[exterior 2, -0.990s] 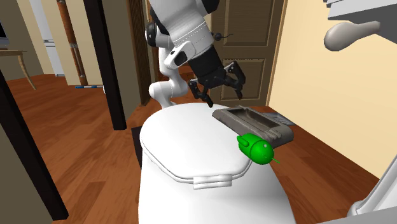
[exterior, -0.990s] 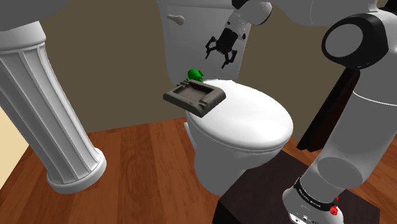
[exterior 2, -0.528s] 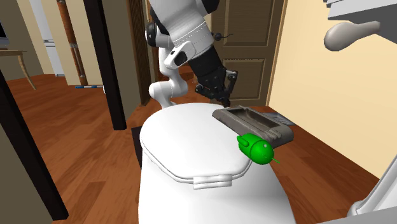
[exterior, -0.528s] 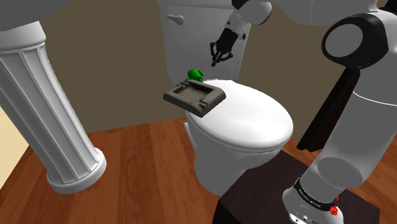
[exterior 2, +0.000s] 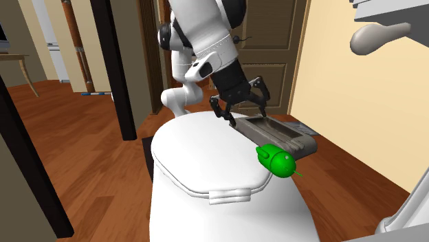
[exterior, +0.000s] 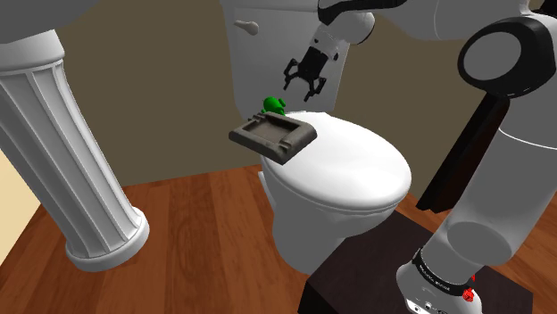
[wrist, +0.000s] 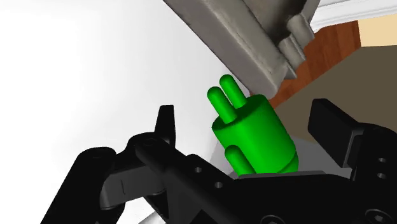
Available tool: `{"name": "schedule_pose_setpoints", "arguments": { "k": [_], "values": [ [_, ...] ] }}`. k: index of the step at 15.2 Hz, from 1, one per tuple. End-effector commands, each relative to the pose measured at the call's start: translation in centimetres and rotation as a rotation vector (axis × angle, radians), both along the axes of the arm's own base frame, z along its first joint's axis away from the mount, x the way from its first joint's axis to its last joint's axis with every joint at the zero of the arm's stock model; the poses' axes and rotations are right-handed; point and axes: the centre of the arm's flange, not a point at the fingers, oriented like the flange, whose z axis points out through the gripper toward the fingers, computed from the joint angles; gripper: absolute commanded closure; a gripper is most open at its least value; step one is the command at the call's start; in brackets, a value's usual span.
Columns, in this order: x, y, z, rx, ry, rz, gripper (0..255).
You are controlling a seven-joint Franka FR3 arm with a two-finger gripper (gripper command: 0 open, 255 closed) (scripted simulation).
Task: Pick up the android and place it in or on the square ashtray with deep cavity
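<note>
While claw (exterior: pixel 303 87) hovers spread above it, green android (wrist: pixel 254 133) lies on toilet lid (exterior: pixel 353 165) beside grey ashtray (exterior: pixel 272 136)

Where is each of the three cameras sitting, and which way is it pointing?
Shoulder view: beside the stand, looking down on the toilet; the arm reaches up-left.
Second exterior view: by the tank, facing the arm and gripper.
Wrist view: on the gripper, looking past open fingers at the android.
Shared: android and ashtray appear in all three.
</note>
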Motion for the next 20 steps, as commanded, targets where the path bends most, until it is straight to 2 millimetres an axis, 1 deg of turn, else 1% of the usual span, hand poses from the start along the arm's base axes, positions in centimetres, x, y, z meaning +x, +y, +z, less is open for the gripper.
{"name": "schedule_pose_setpoints", "arguments": {
  "k": [1,4,5,12,13,20],
  "values": [
    [0.7,1.1,-1.3,-0.084,-0.123,0.077,0],
    [2.0,2.8,-3.8,-0.206,-0.299,0.194,0],
    [2.3,3.2,-4.4,-0.233,-0.338,0.22,0],
    [3.7,4.3,-7.6,-0.233,-0.338,0.22,0],
    [3.8,4.4,-7.9,-0.233,-0.338,0.22,0],
    [3.8,4.4,-7.9,-0.233,-0.338,0.22,0]
  ]
}}
